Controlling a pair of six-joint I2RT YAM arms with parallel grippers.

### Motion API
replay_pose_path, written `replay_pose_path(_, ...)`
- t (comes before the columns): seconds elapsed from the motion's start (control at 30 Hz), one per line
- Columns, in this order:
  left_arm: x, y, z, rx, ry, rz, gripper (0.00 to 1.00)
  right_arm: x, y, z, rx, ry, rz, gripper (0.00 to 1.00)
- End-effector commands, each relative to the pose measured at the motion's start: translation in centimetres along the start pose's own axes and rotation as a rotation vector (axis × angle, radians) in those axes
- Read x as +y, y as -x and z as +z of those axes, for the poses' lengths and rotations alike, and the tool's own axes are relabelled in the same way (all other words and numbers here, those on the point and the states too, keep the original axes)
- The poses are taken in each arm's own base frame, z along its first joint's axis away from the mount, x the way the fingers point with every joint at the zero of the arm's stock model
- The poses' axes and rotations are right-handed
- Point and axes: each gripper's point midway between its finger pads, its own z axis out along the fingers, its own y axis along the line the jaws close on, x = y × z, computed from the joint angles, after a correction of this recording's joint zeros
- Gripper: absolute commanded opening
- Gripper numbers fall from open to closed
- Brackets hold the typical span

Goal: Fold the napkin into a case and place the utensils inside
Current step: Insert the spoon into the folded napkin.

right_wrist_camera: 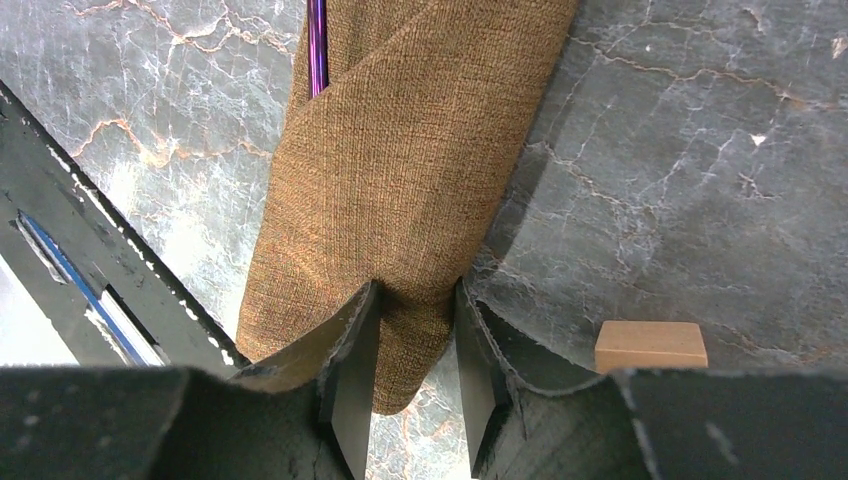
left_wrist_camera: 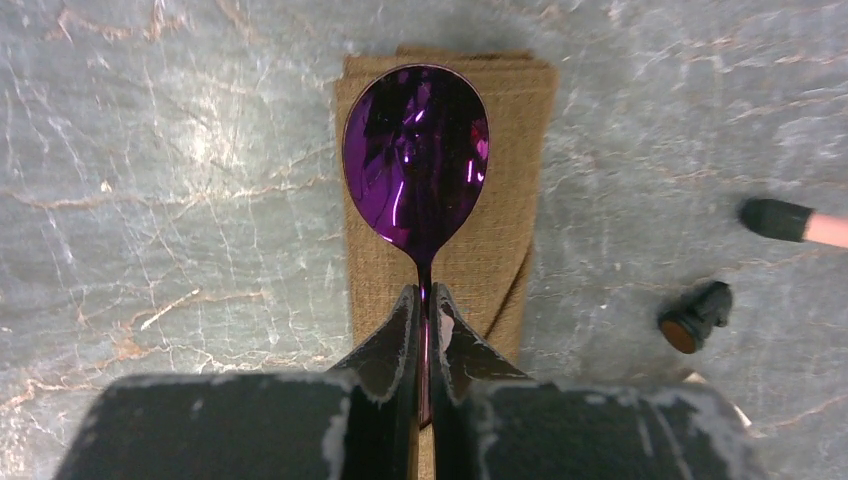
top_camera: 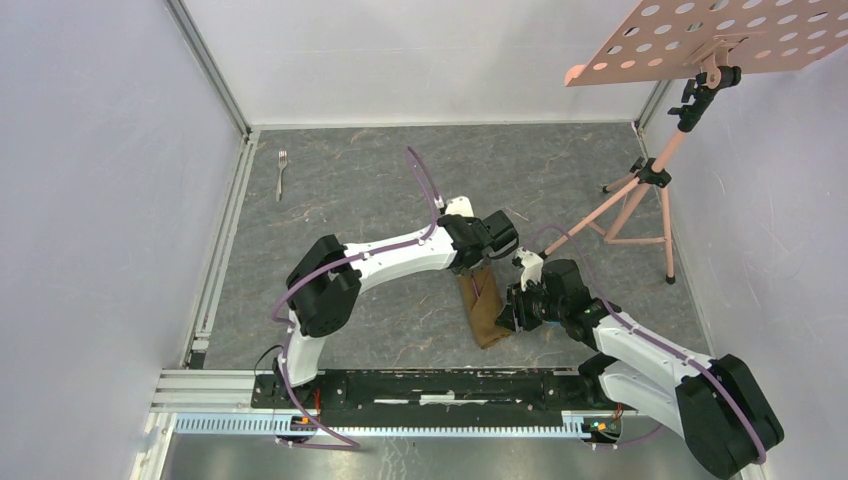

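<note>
Our left pincer (left_wrist_camera: 424, 328) is clenched on the spoon (left_wrist_camera: 416, 160) at its thin neck. We judge it light, stiff and slick, likely to swivel. Our right pincer (right_wrist_camera: 412, 345) is closing on the near end of the case (right_wrist_camera: 400, 180), soft cloth that may bunch on the tabletop (top_camera: 380, 180). The fork (top_camera: 282, 168) lies well apart.

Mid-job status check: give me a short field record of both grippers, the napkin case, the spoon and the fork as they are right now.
left gripper: shut on the spoon by its handle, purple bowl above the case
right gripper: closing on one end of the case
case: folded long and narrow, diagonal fold on top
spoon handle: passes under that fold in the right wrist view
fork: lying alone at the far left of the table, not in the case
</note>
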Motion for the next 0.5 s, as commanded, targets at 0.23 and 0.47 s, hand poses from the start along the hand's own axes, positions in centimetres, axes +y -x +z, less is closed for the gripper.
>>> replay_pose_path(0.23, -0.6, -3.6, -0.5, 0.146, 0.021, -0.027, 0.02, -0.2, -0.3, 0.3, 0.0, 0.005, 0.004, 0.37)
replay_pose_path(0.47, -0.4, -5.1, -0.5, 0.204, 0.023, -0.011, 0.02, -0.2, -0.2, 0.3, 0.001, 0.004, 0.004, 0.36)
